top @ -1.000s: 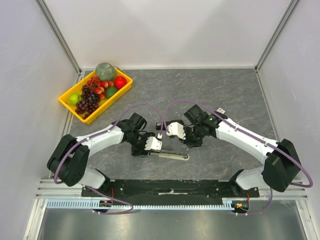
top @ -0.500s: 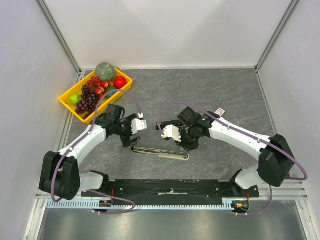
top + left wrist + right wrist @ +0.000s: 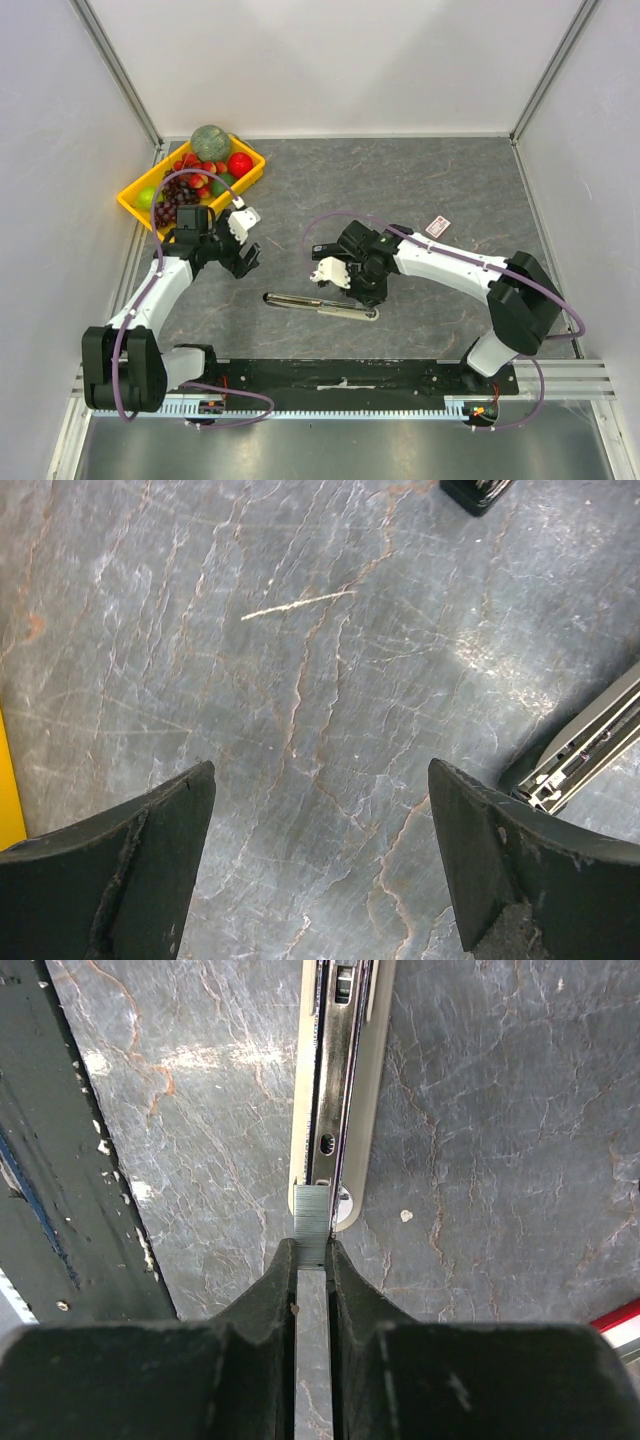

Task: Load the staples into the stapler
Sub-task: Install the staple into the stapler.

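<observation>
Staples (image 3: 311, 1222) are clamped in the right tool (image 3: 312, 1256), tip over the stapler's (image 3: 338, 1090) rounded end; contact unclear. Line the strip up with the open rail, slide straight along it, no tilt, release once seated. Right arm reaches low over tabletop (image 3: 450, 180) centre. Left tool (image 3: 318, 810) hovers apart, empty, at the stapler's 10 o'clock.

Yellow tray (image 3: 125, 200) at the far left corner of the grey marbled table (image 3: 450, 170), in it a green striped melon (image 3: 211, 142), a red apple (image 3: 240, 164), dark purple grapes (image 3: 178, 197), a green fruit (image 3: 148, 197), white walls (image 3: 330, 60) around, black rail (image 3: 340, 377) along the near edge
</observation>
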`<action>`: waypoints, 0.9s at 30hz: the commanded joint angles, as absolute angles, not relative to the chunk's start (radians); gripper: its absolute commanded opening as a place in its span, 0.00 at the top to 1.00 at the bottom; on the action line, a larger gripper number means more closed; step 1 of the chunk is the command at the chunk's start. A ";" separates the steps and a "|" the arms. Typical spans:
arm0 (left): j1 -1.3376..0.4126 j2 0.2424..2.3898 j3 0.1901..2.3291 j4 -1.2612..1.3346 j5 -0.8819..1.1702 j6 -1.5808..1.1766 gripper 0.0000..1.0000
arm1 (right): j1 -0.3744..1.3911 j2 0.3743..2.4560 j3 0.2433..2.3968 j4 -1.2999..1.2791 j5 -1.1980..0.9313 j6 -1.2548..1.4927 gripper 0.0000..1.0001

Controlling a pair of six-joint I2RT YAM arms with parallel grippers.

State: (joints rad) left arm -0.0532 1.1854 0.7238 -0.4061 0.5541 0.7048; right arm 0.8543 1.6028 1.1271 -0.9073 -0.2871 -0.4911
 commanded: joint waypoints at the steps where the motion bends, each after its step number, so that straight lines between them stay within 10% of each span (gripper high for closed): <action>1: -0.029 1.169 0.706 -0.330 0.518 0.604 0.07 | 0.868 1.624 1.157 -0.899 -0.250 -0.457 0.98; 27: -0.026 1.190 0.704 -0.325 0.502 0.592 0.08 | 0.914 1.671 1.177 -0.874 -0.179 -0.439 0.98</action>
State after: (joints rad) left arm -0.0299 1.1866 0.7052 -0.3603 0.5068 0.6243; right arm 0.9081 1.6684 1.1362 -0.8948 -0.1993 -0.4538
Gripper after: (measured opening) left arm 0.925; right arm 0.163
